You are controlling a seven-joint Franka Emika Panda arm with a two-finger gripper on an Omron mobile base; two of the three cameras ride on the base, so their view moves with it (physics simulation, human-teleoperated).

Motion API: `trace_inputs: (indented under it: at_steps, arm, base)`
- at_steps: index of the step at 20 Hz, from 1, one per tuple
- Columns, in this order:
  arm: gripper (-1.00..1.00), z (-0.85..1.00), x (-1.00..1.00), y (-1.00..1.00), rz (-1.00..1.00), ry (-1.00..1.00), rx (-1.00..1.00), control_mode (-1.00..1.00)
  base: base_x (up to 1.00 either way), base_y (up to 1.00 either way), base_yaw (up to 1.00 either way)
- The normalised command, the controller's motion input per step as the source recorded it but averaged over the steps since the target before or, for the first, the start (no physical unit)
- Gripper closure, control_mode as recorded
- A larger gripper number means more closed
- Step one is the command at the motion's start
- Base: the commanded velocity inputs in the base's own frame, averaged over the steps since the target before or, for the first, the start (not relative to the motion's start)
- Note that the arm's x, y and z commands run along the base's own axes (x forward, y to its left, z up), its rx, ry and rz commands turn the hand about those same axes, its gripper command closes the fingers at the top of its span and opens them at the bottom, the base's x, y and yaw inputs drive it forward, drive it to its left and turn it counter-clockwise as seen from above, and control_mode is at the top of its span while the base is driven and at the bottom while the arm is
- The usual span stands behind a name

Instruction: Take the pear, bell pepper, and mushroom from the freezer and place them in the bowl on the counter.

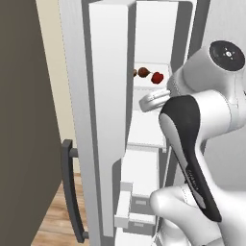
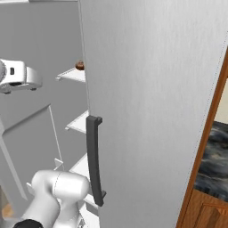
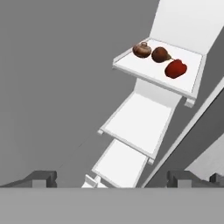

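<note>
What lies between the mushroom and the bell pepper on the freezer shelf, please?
In the hand view, the dark brown pear sits between the mushroom and the red bell pepper.

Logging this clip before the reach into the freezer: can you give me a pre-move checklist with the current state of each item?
1. Freezer open: ok.
2. Bell pepper in sight on the upper shelf: ok.
3. Two brown items beside it, which is the pear and which the mushroom: ok, the pear is the one next to the pepper.
4. Gripper open, fingers spread, nothing between them: ok.
5. Gripper at the shelf: not ok, well short of it.
6. Bowl ready on the counter: cannot tell.
</note>
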Motion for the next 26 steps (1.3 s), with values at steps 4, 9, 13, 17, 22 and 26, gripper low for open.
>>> trace_inputs:
  at_steps: [4, 9, 13, 17, 22, 26]
  arm:
    - [-1.0, 0.17, 0.05, -0.17, 0.23, 0.0, -0.12, -1.0]
    - [-1.0, 0.0, 0.2, 0.0, 0.16, -0.04, -0.27, -1.0]
    - [-1.0, 0.0, 0.2, 0.0, 0.14, -0.02, -0.34, -1.0]
    - [-1.0, 0.0, 0.27, 0.0, 0.16, 0.03, -0.15, -1.0]
    - [-1.0, 0.0, 0.38, 0.0, 0.15, 0.17, -0.1, -1.0]
    - [-1.0, 0.0, 0.33, -0.06, 0.08, 0.02, -0.1, -1.0]
  base:
    - [0.0, 0.0, 0.0]
    - [0.0, 0.0, 0.0]
    - [0.0, 0.0, 0.0]
    - [0.0, 0.0, 0.0]
    - [0.0, 0.0, 0.0]
    - [0.0, 0.0, 0.0]
